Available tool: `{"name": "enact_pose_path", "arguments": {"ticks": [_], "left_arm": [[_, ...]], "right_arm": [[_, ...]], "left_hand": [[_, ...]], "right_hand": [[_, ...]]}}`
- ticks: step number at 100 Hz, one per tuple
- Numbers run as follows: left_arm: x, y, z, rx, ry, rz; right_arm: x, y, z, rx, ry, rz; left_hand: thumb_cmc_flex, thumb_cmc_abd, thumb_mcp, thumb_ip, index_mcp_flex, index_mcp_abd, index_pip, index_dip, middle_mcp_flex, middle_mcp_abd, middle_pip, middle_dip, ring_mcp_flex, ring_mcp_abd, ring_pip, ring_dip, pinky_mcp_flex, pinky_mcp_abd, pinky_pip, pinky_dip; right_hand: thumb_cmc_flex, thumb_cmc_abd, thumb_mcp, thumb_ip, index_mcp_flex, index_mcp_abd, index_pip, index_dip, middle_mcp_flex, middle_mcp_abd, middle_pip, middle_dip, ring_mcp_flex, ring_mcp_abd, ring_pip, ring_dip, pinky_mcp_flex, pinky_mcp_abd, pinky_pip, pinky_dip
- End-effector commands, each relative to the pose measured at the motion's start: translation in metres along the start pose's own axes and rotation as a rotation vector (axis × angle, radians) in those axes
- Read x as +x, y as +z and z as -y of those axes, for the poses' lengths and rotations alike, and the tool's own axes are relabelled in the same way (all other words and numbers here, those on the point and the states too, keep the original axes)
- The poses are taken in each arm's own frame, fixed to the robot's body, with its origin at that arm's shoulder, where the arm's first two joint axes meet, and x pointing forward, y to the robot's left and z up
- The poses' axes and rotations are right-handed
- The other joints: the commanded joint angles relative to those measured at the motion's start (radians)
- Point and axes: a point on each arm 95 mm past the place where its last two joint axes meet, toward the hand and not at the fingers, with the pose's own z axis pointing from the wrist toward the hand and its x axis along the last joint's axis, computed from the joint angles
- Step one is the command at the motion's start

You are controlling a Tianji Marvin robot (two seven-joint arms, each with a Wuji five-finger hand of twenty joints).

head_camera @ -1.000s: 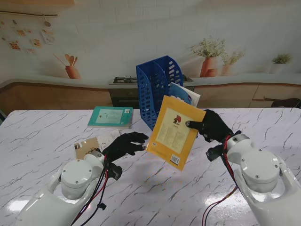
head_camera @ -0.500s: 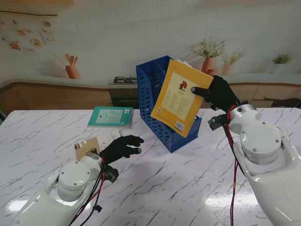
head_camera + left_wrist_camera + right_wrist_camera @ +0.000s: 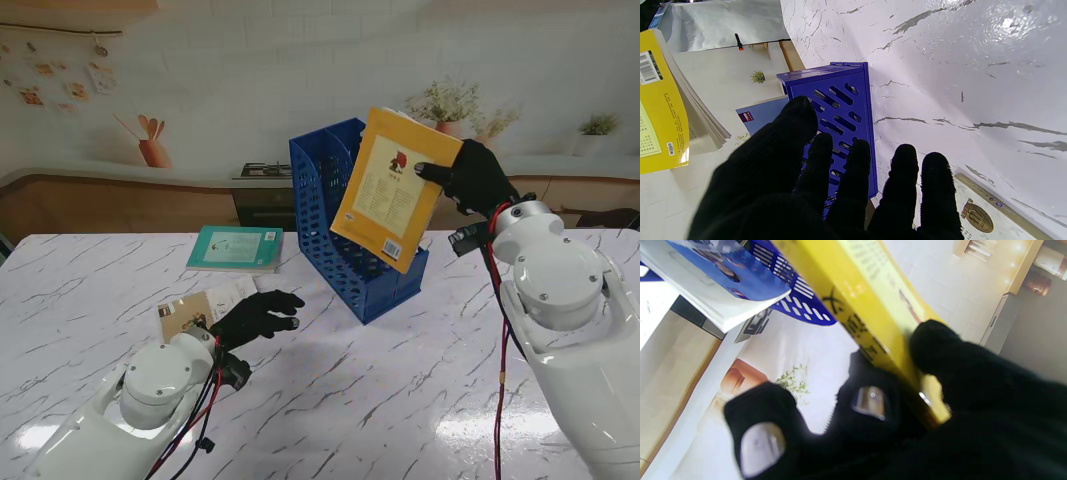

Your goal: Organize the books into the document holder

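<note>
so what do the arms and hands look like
Both arms are glossy white rounded shells with red and black cables running along them. The left hand and right hand wear black knit gloves; the right wrist view shows silvery pads on the fingertips.

The right hand [image 3: 923, 426] in its black glove pinched the yellow book [image 3: 873, 306] by its spine edge. A blue book [image 3: 730, 276] lay against the blue holder [image 3: 796, 296] behind it.

The stand camera looks down over both arms at the table [image 3: 380, 400]. Each wrist camera peers closely along its fingers; all three share the blue document holder [image 3: 330, 200] [image 3: 840, 100] [image 3: 796, 296].
</note>
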Motion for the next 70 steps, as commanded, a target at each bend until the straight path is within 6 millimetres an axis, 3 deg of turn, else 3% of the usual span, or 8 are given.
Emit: {"name": "enact_pose_path", "arguments": {"ticks": [1,26,70], "left_arm": [[-0.001,-0.001,-0.004,-0.019,-0.007,-0.013],[0.0,0.0,-0.004,-0.027,-0.009,-0.01],[0.0,0.002,-0.004,-0.032,-0.005,0.002]], "right_arm": [[0.004,0.006,-0.002,-0.013,0.009,-0.017],[-0.007,0.027,-0.009,-0.021,0.015,-0.003],[-0.045,0.061,-0.022,-0.012,0.019,0.042]], "left_hand": [[-0.015,0.012,-0.012,0.031,-0.014,-0.024,0.01,0.018,0.03,-0.035,0.023,0.013,-0.006,-0.028,-0.016,0.001,-0.007,-0.003,-0.028,-0.009],[-0.016,0.013,-0.012,0.03,-0.016,-0.021,0.009,0.018,0.019,-0.033,0.02,0.02,-0.004,-0.029,-0.016,0.002,-0.008,-0.004,-0.029,-0.011],[-0.013,0.014,-0.014,0.03,-0.014,-0.019,0.009,0.017,0.023,-0.037,0.022,0.026,-0.002,-0.028,-0.013,0.005,-0.007,-0.005,-0.029,-0.012]], "right_hand": [[0.284,0.252,0.176,0.085,0.173,-0.432,0.26,0.161,-0.007,-0.148,0.043,0.022,0.006,-0.132,0.001,-0.006,0.042,-0.655,0.276,-0.006],[0.284,0.258,0.169,0.086,0.178,-0.441,0.266,0.165,-0.007,-0.154,0.045,0.028,0.006,-0.131,0.005,-0.002,0.042,-0.656,0.277,-0.008],[0.287,0.262,0.159,0.081,0.174,-0.444,0.272,0.17,-0.017,-0.158,0.045,0.039,0.002,-0.124,0.008,0.001,0.038,-0.645,0.269,-0.01]]}}
